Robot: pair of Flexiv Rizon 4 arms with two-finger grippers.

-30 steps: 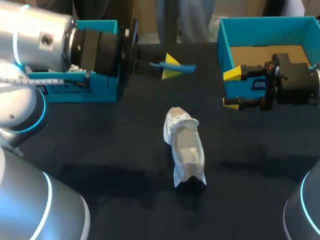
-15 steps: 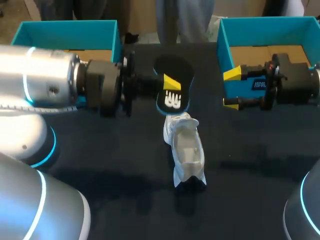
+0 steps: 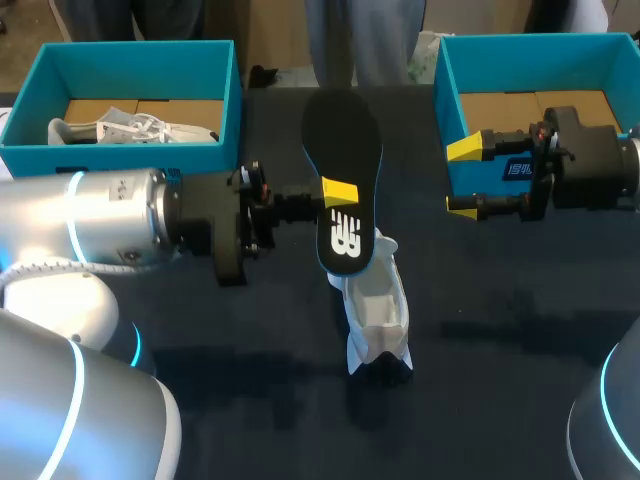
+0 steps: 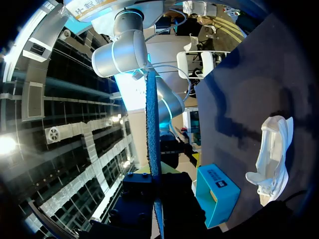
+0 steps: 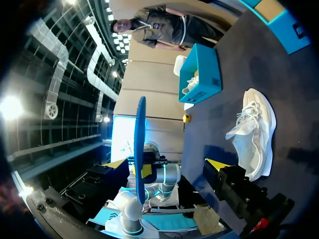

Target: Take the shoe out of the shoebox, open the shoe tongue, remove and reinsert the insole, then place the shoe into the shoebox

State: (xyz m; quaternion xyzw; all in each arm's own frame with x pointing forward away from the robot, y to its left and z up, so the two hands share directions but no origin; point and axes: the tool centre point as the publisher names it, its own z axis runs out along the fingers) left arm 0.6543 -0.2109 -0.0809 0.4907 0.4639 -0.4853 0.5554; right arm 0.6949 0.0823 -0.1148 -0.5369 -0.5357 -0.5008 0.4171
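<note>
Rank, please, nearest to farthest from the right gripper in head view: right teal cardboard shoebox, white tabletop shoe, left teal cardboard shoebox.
1. Right teal cardboard shoebox: beside right gripper.
2. White tabletop shoe: centre.
3. Left teal cardboard shoebox: far left.

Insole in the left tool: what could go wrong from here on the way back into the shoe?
1. The left tool grips the insole only at one side edge; pressed against the shoe, it could twist or slip out.
2. Nothing holds the shoe: the right tool hangs open beside the shoebox. A push from the insole may tip or slide it.
</note>
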